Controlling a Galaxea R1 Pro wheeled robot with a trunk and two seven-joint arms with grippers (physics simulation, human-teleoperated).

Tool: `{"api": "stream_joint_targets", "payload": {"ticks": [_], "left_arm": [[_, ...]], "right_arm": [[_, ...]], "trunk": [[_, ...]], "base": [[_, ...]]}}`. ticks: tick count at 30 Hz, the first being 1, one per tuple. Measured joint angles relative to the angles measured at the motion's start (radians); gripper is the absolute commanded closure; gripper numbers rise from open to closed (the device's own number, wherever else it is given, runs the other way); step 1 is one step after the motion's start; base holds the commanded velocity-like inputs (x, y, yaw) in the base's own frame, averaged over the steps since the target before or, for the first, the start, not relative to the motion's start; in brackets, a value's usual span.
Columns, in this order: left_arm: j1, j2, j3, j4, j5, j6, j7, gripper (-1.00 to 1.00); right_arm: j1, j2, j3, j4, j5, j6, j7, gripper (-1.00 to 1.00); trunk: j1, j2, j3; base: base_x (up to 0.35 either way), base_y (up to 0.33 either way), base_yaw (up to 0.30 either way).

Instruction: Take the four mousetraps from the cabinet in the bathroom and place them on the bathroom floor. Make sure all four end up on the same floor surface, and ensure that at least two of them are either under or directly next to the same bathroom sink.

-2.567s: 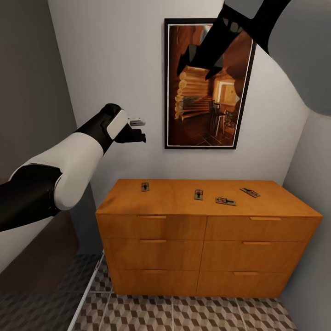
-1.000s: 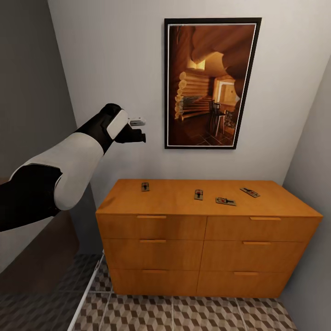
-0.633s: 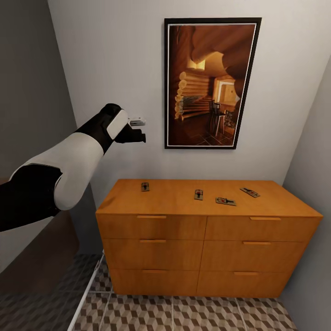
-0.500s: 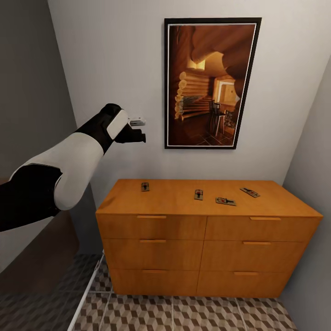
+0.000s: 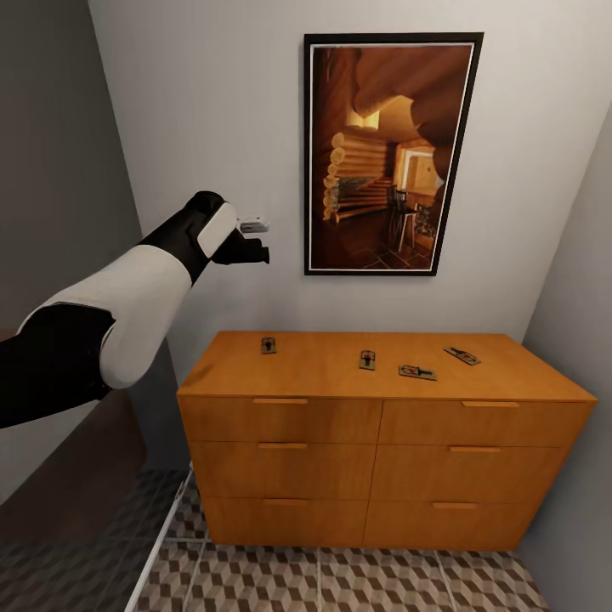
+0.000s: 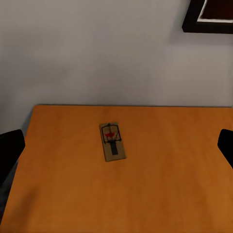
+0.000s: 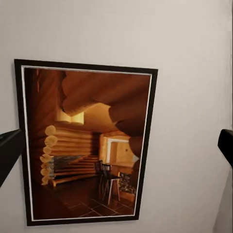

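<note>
Several mousetraps lie on top of the orange-brown cabinet (image 5: 340, 442): one at the left (image 5: 269, 345), one in the middle (image 5: 367, 359), one just right of it (image 5: 417, 371) and one at the far right (image 5: 461, 355). My left gripper (image 5: 257, 240) hangs open, high above the cabinet's left end. In the left wrist view, a mousetrap (image 6: 112, 141) lies flat between the wide-apart fingertips (image 6: 10, 148), well below them. My right gripper (image 7: 118, 145) is open and empty, facing the log-cabin picture (image 7: 87, 145).
The cube-patterned bathroom floor (image 5: 340, 578) runs in front of the cabinet. A framed picture (image 5: 387, 153) hangs on the wall above it. A grey wall closes the right side (image 5: 578, 340). A dark panel (image 5: 68, 484) stands at the left.
The right arm, which crossed the top of the head view 2.6 s ago, has left that view. The left arm and the mousetraps have stayed still.
</note>
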Motion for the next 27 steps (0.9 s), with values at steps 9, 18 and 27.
{"api": "stream_joint_targets", "payload": {"ticks": [9,18,27], "left_arm": [[0.0,0.0,0.0,0.0,0.0,0.0,0.001,-1.0],[0.0,0.0,0.0,0.001,0.0,0.001,0.002,-1.0],[0.0,0.0,0.0,0.0,0.0,0.0,0.004,-1.0]], "right_arm": [[-0.016,-0.071,0.003,-0.001,0.004,0.0,0.001,-1.0],[-0.039,-0.138,-0.009,-0.001,0.003,0.0,0.001,-1.0],[0.113,-0.152,-0.008,0.0,0.004,0.0,-0.001,-1.0]], "trunk": [[0.0,0.0,0.0],[0.0,0.0,0.0],[0.0,0.0,0.0]], "base": [[0.0,0.0,0.0],[0.0,0.0,0.0],[0.0,0.0,0.0]]}}
